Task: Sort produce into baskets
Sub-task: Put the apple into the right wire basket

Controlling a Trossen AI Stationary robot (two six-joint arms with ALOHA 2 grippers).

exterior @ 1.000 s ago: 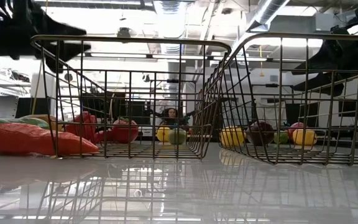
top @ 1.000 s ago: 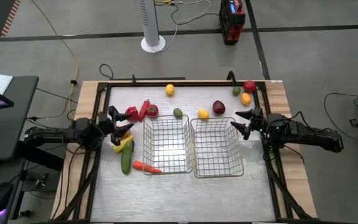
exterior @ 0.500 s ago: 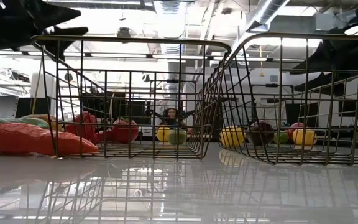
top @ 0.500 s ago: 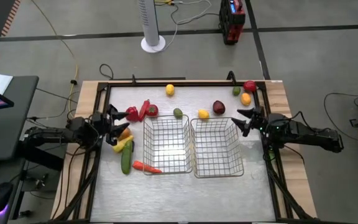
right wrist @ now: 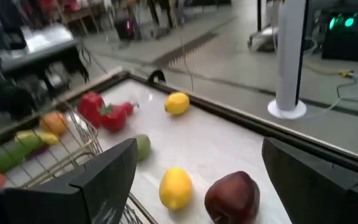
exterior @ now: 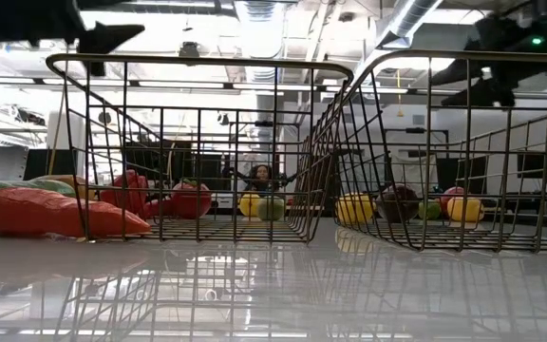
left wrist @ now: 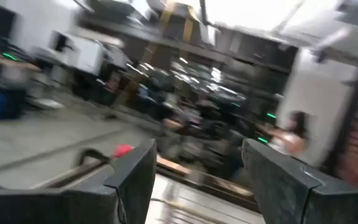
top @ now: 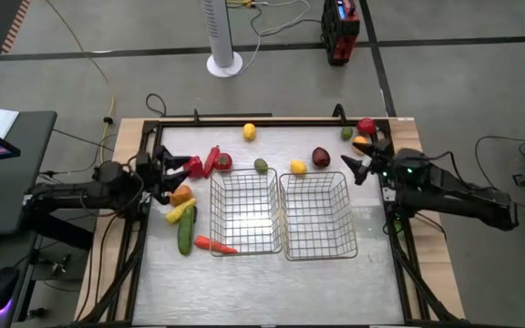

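Two wire-mesh baskets stand side by side at mid-table, the left basket [top: 244, 211] and the right basket [top: 317, 216]; both hold nothing. Produce lies around them: red peppers [top: 206, 163], a lime [top: 261, 166], a lemon [top: 298, 168], a dark red fruit [top: 321, 158], another lemon [top: 249, 131], a carrot [top: 215, 244] and a cucumber [top: 185, 232]. My left gripper [top: 165, 172] is open and empty, above the table left of the peppers. My right gripper [top: 360, 166] is open and empty, beside the right basket's far right corner, facing the dark red fruit [right wrist: 232, 196].
A red, a green and an orange piece [top: 361, 143] lie in the far right corner. An orange piece [top: 181, 194] and a yellow one [top: 179, 211] lie beside the cucumber. A raised frame [top: 272, 119] edges the table. A person [exterior: 262, 176] sits in the room beyond.
My left gripper has drawn back toward the table's left and far edges and has risen, leaving the yellow and orange pieces uncovered. My right gripper has gone toward the far edge and has risen. Both stay open.
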